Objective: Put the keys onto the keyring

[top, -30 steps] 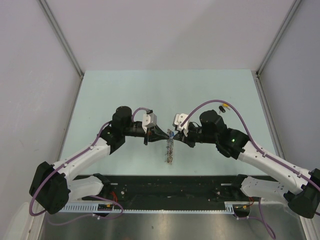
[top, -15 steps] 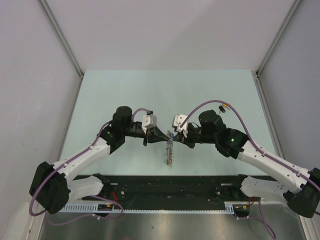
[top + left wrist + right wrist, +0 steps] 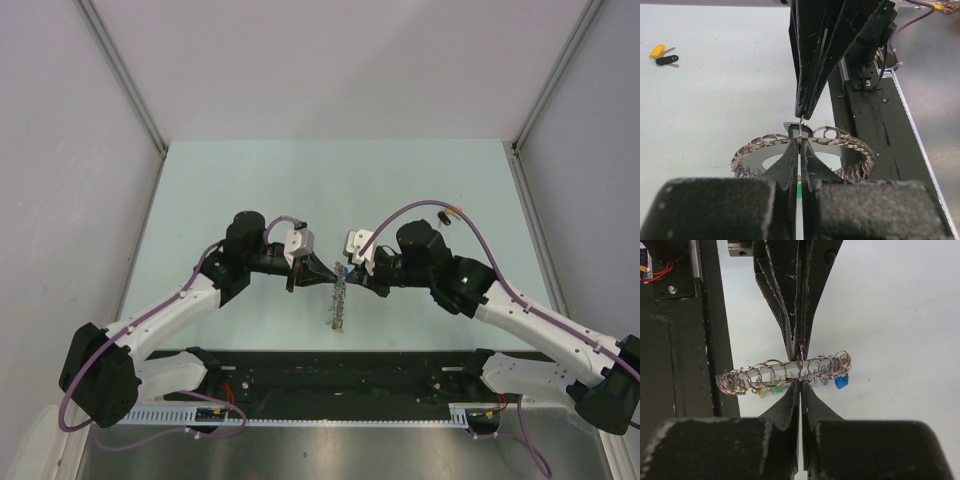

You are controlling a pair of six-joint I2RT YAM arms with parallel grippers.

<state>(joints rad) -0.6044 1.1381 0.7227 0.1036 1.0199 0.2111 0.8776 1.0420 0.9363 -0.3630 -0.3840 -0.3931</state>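
Just beyond the arm bases, the keyring [image 3: 340, 305] was pinched from both sides, the left gripper [image 3: 799, 147] and right gripper [image 3: 799, 390] each clamped on its wire. Uneven pulling could slip it loose. The keys [image 3: 447, 215] lay far off.

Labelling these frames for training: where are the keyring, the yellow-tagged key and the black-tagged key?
keyring [image 3: 765, 374], right wrist view, on its looped band.
yellow-tagged key [image 3: 656, 50], left wrist view, on its tag.
black-tagged key [image 3: 663, 60], left wrist view, on its tag.
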